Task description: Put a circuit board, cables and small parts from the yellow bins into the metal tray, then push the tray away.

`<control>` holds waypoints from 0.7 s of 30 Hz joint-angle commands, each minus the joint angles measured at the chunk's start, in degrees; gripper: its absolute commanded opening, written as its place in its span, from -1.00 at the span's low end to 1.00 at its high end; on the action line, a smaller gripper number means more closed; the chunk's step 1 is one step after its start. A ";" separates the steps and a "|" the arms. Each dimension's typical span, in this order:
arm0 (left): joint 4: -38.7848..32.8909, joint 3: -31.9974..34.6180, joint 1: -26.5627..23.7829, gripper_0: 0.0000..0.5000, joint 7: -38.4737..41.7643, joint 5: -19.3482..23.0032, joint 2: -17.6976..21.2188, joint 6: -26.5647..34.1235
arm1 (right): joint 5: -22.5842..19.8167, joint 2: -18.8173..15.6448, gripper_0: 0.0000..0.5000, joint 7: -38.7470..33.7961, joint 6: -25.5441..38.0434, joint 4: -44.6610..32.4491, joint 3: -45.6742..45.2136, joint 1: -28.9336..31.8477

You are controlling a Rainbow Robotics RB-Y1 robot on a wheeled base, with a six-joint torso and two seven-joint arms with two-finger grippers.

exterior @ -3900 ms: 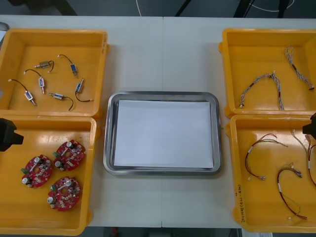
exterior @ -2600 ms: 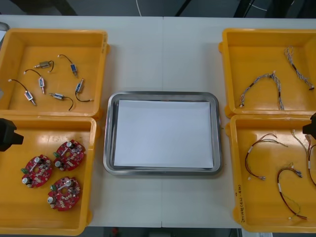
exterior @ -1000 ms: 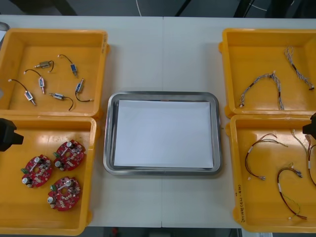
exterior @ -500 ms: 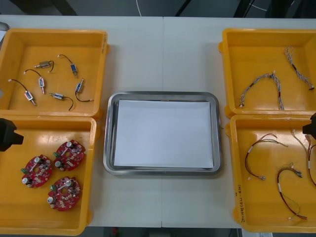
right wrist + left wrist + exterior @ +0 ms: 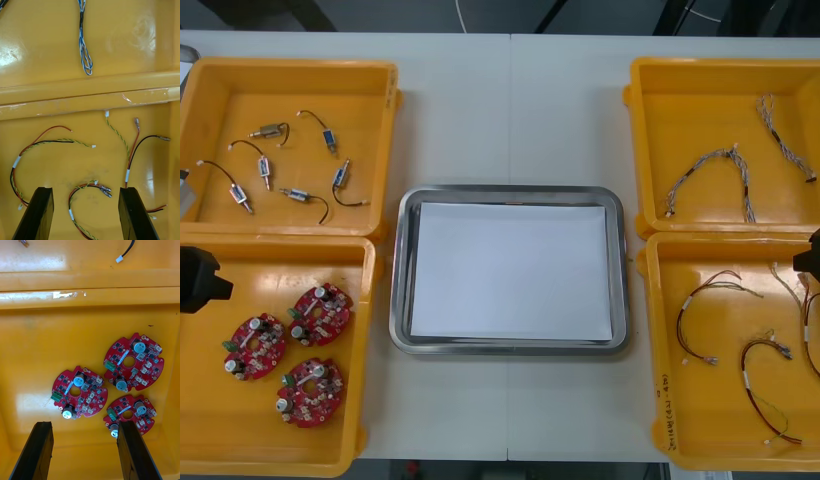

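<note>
Squarely at the centre of the bench (image 5: 510, 110) lies the metal tray (image 5: 508, 192), white inside, its long axis running from 9 to 3 o'clock. Four yellow bins flank it. The far-left bin (image 5: 290, 66), at 10 o'clock, holds small metal parts (image 5: 298, 194) with black leads. The near-left bin (image 5: 280, 243), at 8 o'clock, carries three round red circuit boards (image 5: 320, 314) lying flat in a cluster, components up. The far-right bin (image 5: 720, 64), at 2 o'clock, contains twisted blue and white cables (image 5: 710, 165). Red and yellow cables (image 5: 679, 325) curl in loose loops in the near-right bin (image 5: 658, 400), at 4 o'clock.

The left arm (image 5: 198, 278) sits at the 9 o'clock edge above the board bin. In its wrist view the left jaws stand apart, holding nothing, over the boards (image 5: 133, 362). The right arm (image 5: 810, 262) sits at the 3 o'clock edge. Its right jaws stand apart too, gripping nothing, above the red and yellow cables (image 5: 41, 142), with a blue and white cable (image 5: 83, 37) beyond the bin wall.
</note>
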 commanded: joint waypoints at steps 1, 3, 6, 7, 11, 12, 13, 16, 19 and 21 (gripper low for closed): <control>-0.40 -0.60 0.47 1.00 -5.32 0.85 3.34 0.47 | 0.33 -2.26 1.00 -0.96 0.12 -0.58 -0.78 -0.08; -0.32 -0.60 0.99 1.00 -7.96 0.94 4.04 0.47 | 0.33 -2.35 1.00 -0.61 0.12 -0.58 -0.95 0.53; -0.32 -0.60 2.49 1.00 -10.51 1.03 5.18 -0.28 | -0.02 -2.44 1.00 -0.26 0.12 -0.58 -1.04 1.76; -0.32 -0.60 2.84 1.00 -10.86 1.12 5.36 -0.72 | -0.11 -2.53 1.00 -0.26 0.12 -0.58 -1.04 2.03; -0.32 -0.60 5.74 1.00 -13.41 1.56 6.94 -5.03 | -0.99 -3.67 1.00 0.45 0.12 -0.58 -1.22 4.14; -0.32 -0.60 6.44 1.00 -13.58 1.82 7.20 -6.08 | -1.34 -4.02 1.00 0.71 0.12 -0.58 -1.30 4.75; -0.32 -0.60 6.88 1.00 -13.58 1.91 7.38 -6.61 | -1.43 -4.20 1.00 0.80 0.12 -0.58 -1.30 5.02; -0.32 -0.60 8.64 1.00 -14.20 3.14 8.17 -8.98 | -2.13 -5.08 1.00 1.32 0.12 -0.58 -1.30 6.77; -0.32 -0.60 11.28 1.00 -14.90 5.51 9.31 -13.20 | -2.75 -5.34 1.00 2.12 0.12 -0.50 -0.78 9.32; -0.32 -0.60 12.95 1.00 -15.43 6.30 10.02 -15.84 | -3.01 -5.69 1.00 2.47 0.12 -0.50 -0.07 10.73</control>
